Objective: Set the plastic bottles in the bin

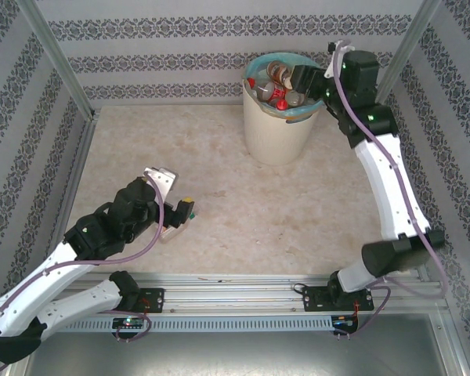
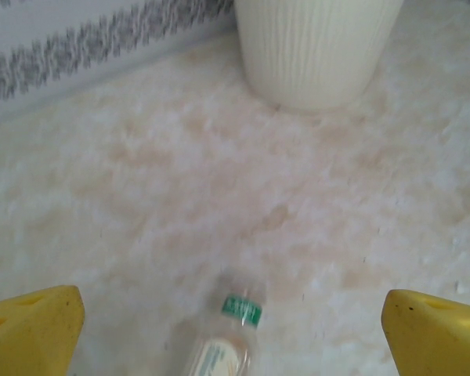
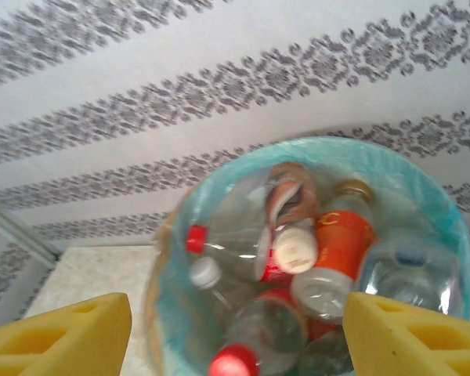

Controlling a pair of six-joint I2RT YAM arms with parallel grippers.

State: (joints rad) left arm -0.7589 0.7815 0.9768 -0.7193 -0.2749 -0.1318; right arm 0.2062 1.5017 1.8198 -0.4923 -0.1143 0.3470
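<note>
One bin point(image 1: 276, 133), one bottle point(image 2: 222, 351) outside

The bin point(image 1: 274, 133) is ribbed cream plastic, matt; its liner bag point(image 3: 423, 176) is thin shiny film. Bottles point(image 3: 266, 329) inside the bin are clear glossy plastic. The desk point(image 1: 298, 211) under the bin looks smooth, marbled, matt. The right gripper point(image 3: 235, 337) has porous yellow foam pads point(image 3: 63, 337).

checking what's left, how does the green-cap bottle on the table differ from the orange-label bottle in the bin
The green-cap bottle lies on the table; the orange-label bottle sits in the bin among other bottles. The green-cap bottle's label is pale, the other's orange. Both are clear plastic.
</note>
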